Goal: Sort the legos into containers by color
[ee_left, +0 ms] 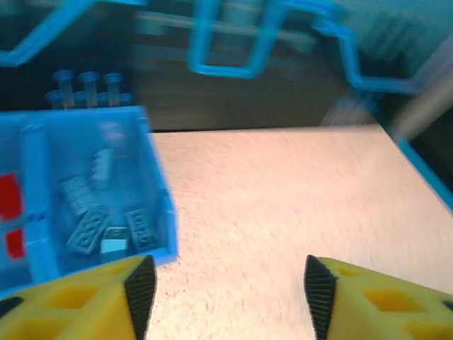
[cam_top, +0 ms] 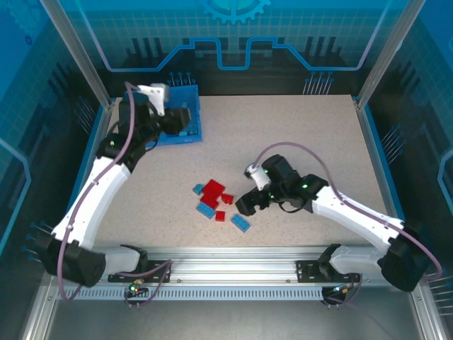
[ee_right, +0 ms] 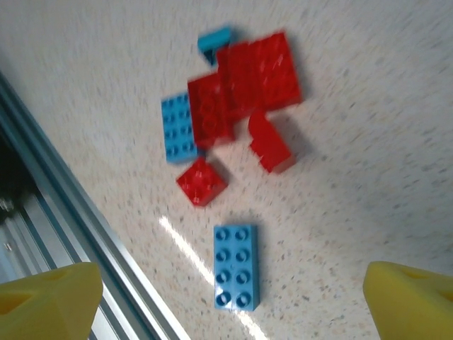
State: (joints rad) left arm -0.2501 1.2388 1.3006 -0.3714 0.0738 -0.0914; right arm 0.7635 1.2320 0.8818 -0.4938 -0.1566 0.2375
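The blue bin [cam_top: 193, 108] stands at the back left, and my left gripper [cam_top: 181, 117] hangs over its near right part. In the left wrist view its right compartment [ee_left: 145, 152] holds several light blue legos [ee_left: 88, 228], with red ones [ee_left: 8, 195] left of the divider [ee_left: 35, 198]. My left gripper [ee_left: 230, 283] is open over bare table beside the bin. A loose pile of red legos [cam_top: 214, 191] and blue legos [cam_top: 206, 210] lies mid-table. My right gripper [cam_top: 248, 202] is open above a blue 2x4 brick [ee_right: 236, 267], with a small red brick [ee_right: 202, 181] just beyond.
An aluminium rail [cam_top: 226, 255] runs along the table's near edge, close to the pile [ee_right: 71, 212]. Bare speckled tabletop [cam_top: 304, 134] stretches to the right and back. Blue-framed walls enclose the table.
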